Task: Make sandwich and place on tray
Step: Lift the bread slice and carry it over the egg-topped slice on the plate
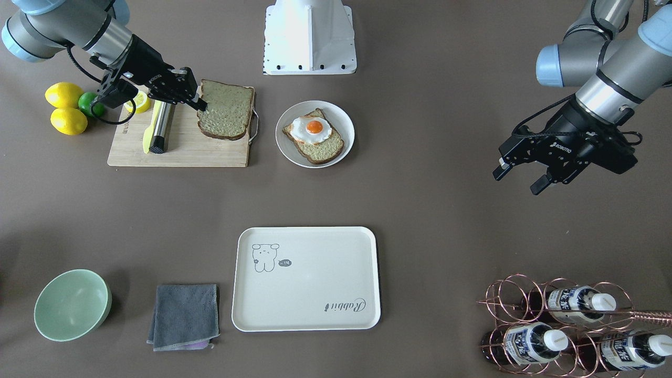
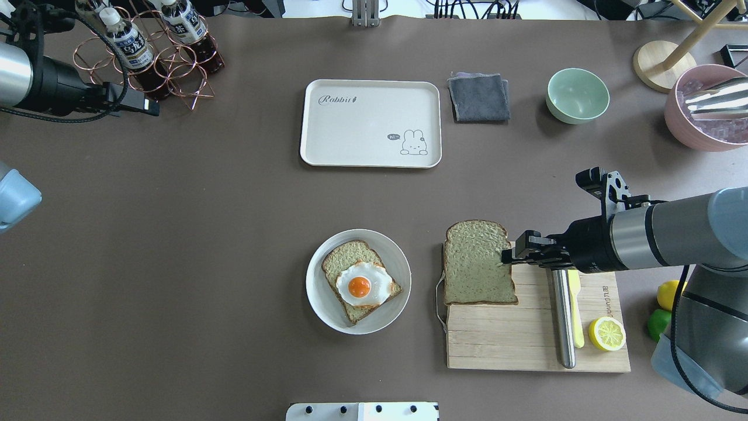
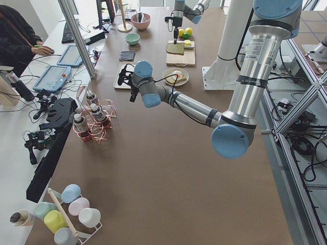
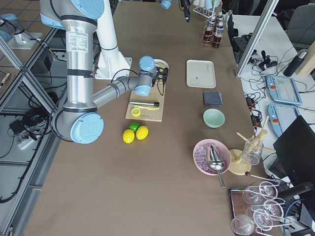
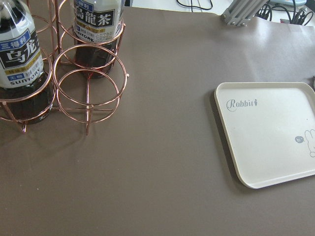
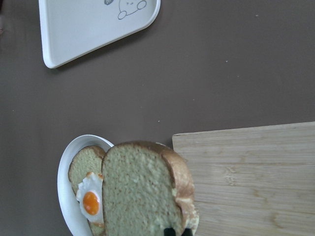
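One bread slice (image 2: 476, 263) is pinched at its edge by my right gripper (image 2: 507, 255), which is shut on it. The slice hangs over the wooden cutting board's (image 2: 526, 345) left end and looks slightly raised. It fills the lower middle of the right wrist view (image 6: 140, 196). The other slice, with the fried egg (image 2: 359, 285) on top, lies on a round white plate (image 2: 318, 298) to the left of the board. The cream tray (image 2: 370, 126) lies bare further out. My left gripper (image 1: 520, 178) is open and holds nothing, up in the air near the bottle rack.
A knife (image 2: 563, 321) and a lemon half (image 2: 606, 334) lie on the board. Lemons and a lime (image 1: 68, 107) lie beside it. A grey cloth (image 2: 478, 97), a green bowl (image 2: 577, 95) and a pink bowl (image 2: 704, 111) are on the far right. A copper bottle rack (image 2: 146, 55) stands at the far left.
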